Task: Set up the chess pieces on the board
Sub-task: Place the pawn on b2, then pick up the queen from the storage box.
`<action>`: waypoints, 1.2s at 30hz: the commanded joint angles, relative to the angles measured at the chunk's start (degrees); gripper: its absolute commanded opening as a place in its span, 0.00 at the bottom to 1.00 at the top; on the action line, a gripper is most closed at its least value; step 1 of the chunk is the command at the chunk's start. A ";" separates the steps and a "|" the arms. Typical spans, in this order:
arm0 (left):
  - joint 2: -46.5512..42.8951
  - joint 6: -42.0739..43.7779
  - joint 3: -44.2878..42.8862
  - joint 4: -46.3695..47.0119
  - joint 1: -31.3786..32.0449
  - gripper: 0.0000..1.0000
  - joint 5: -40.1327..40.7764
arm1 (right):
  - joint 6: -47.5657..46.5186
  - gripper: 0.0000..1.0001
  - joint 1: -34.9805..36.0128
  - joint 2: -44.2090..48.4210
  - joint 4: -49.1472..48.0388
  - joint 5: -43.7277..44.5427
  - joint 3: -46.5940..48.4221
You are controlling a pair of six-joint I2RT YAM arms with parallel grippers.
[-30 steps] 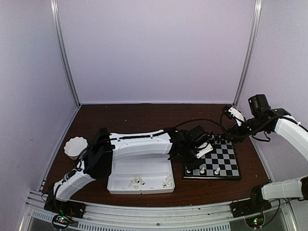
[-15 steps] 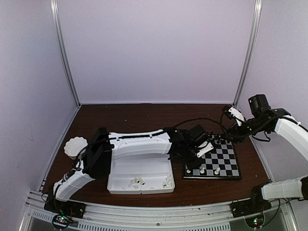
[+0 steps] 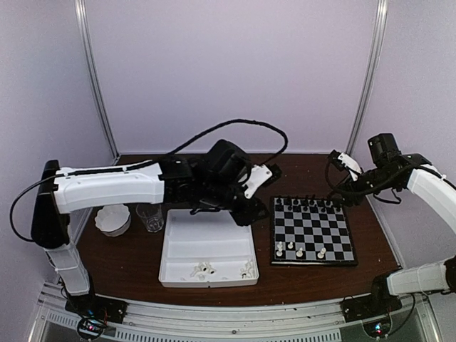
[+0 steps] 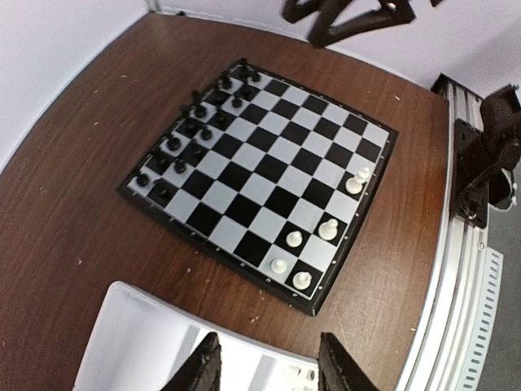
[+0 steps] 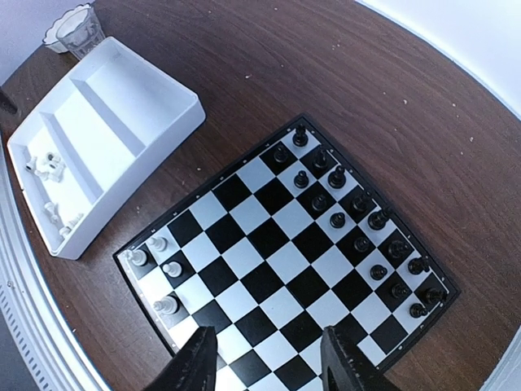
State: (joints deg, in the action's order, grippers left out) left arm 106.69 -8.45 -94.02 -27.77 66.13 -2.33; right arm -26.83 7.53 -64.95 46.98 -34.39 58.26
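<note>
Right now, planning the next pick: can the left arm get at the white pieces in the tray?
Probably yes: the left pincer hangs open and empty near the tray, whose white pieces lie uncovered.

Tray (image 4: 130, 334) edge-cropped, chess pieces (image 3: 299, 251) too small

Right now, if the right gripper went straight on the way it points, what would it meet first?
Probably the board: the right gripper is open and points down at bare squares, between the white pieces and the black pieces. Depth is unclear, but nothing shows in between.
</note>
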 commanded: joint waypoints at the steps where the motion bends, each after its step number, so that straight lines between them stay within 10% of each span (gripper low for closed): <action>1: -7.59 -7.69 14.13 2.76 -4.24 0.41 1.44 | -2.07 0.45 5.89 -2.85 2.28 -1.94 4.49; 17: -37.93 -26.97 42.90 2.92 -10.79 0.40 22.66 | 3.73 0.35 49.26 -38.16 0.93 3.03 24.84; 36: -50.05 -29.85 50.95 1.28 -10.85 0.41 28.53 | 24.67 0.44 56.61 -61.12 -1.74 9.20 41.43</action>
State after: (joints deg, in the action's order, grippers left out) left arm 56.99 -37.21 -44.56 -28.05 55.55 25.15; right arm -5.61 64.25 -125.16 45.36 -28.18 96.97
